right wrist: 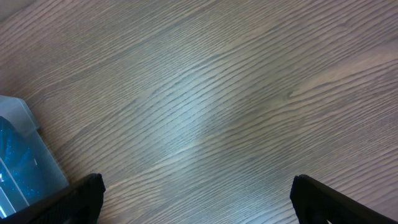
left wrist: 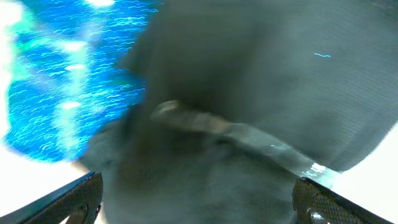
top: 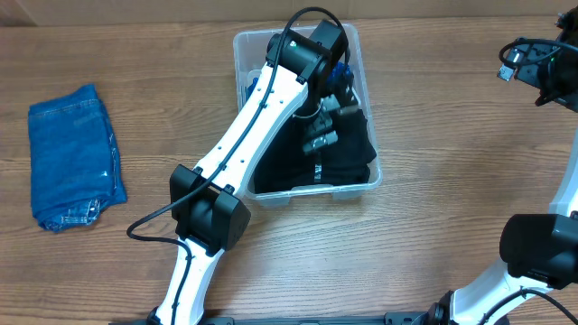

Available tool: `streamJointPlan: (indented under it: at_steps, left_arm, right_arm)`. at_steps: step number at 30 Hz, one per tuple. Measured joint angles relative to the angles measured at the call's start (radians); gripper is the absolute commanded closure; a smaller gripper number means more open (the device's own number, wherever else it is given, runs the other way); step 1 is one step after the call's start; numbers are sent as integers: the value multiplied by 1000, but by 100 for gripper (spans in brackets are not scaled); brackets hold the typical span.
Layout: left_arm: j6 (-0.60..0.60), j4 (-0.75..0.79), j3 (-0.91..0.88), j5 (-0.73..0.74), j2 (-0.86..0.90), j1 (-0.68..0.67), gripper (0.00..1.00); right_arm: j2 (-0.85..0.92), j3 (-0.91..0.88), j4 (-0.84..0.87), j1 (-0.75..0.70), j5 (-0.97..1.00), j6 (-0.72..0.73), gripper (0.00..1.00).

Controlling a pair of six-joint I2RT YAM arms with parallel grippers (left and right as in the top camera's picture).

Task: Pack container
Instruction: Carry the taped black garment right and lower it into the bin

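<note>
The wooden table carries the clear container near its middle. Black clothing fills most of it. Folded jeans lie well apart to the left. The left gripper is inside the container, jaws wide above the clothing. The right gripper, also wide, hovers over bare wood beyond the container's right rim.

The wooden table bears the container and folded blue jeans.
</note>
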Motion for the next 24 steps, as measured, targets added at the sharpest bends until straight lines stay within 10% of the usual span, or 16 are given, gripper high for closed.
streamJointPlan:
  at_steps: [4,7,8,24]
  left_arm:
    - [-144,78,11,-104,0,0,1]
    - [-217,90,31,-50,0,0,71]
    - [-232,90,32,-26,0,0,78]
    - [-480,259,-338,109,0,0,96]
  right_arm:
    - [0,0,0,0,0,0,0]
    - [0,0,0,0,0,-1,0]
    - [0,0,0,0,0,0,0]
    - [0,0,0,0,0,0,0]
